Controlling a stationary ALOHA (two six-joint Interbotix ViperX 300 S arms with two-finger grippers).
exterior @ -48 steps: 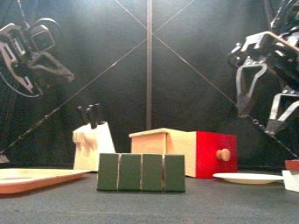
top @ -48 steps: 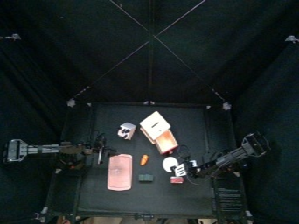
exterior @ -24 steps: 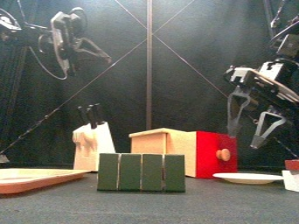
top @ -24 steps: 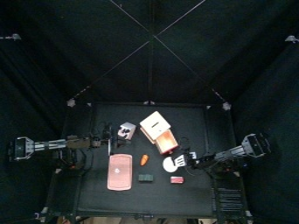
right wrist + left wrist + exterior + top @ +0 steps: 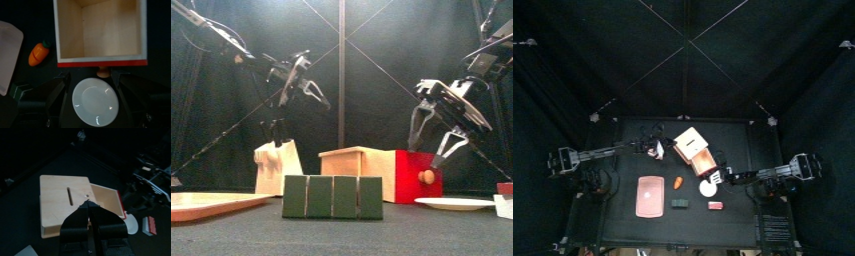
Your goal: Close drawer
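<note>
— Looking at the small black desk (image 5: 740, 135), where does the drawer sit?

— The reddish-brown sliding drawer (image 5: 100, 32) of the small cream-topped wooden cabinet (image 5: 65, 205) stands pulled out, near the desk's middle. In the right wrist view its pale wooden inside is open to sight, with a red front panel and a small round wooden knob (image 5: 102, 73) facing the white round plate (image 5: 97, 100). In the front view the red drawer front (image 5: 420, 175) juts out on the cabinet's right side.

— And the right gripper (image 5: 93, 86)?

— It hangs above the plate, just in front of the knob, with its fingers (image 5: 50, 97) spread wide and holding nothing. In the front view it (image 5: 438, 135) hovers beside the drawer without touching it.

— The left one?

— The left gripper (image 5: 90, 210) hangs over the cabinet's cream top, its fingers (image 5: 77, 223) pressed together and empty, near a thin slot in that top. From above, its arm reaches in toward the cabinet (image 5: 691, 146).

— What else lies about?

— An orange carrot-shaped toy (image 5: 39, 53) beside the drawer, a flat pink rectangular board (image 5: 648, 196) near the front left, a dark green ribbed block (image 5: 333, 196) in front of the toy, a pale wooden knife block (image 5: 277, 165) left of the cabinet, and a small red block (image 5: 715, 205) near the plate.
</note>
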